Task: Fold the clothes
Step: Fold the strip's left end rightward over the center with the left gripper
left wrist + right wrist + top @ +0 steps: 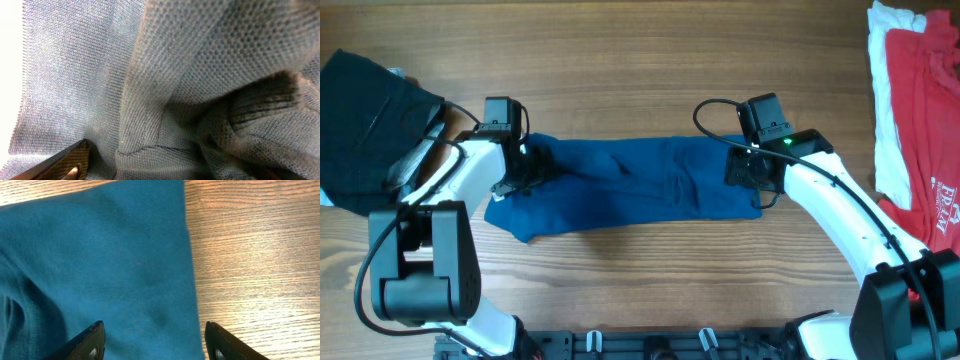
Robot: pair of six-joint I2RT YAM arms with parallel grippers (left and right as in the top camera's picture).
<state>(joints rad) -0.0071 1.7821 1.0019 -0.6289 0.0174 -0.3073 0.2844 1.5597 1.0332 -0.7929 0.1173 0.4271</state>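
Limp, light royal-blue knit shirt (630, 185) lies banded across the middle of the wooden desk (650, 60). Your right fingers (92, 339) are spread over its right edge. Left fingers (67, 167) are smothered in cloth, can't tell. Pinch edges, probably.

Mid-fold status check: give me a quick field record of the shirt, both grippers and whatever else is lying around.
blue shirt: long band across the middle of the table, bunched at its left end
left gripper: at the shirt's left end; cloth fills its wrist view, jaws' state unclear
right gripper: at the shirt's right end, jaws apart, straddling the cloth edge
red tee: far right edge
white garment: showing along the tee's left side
black cloth: top left corner
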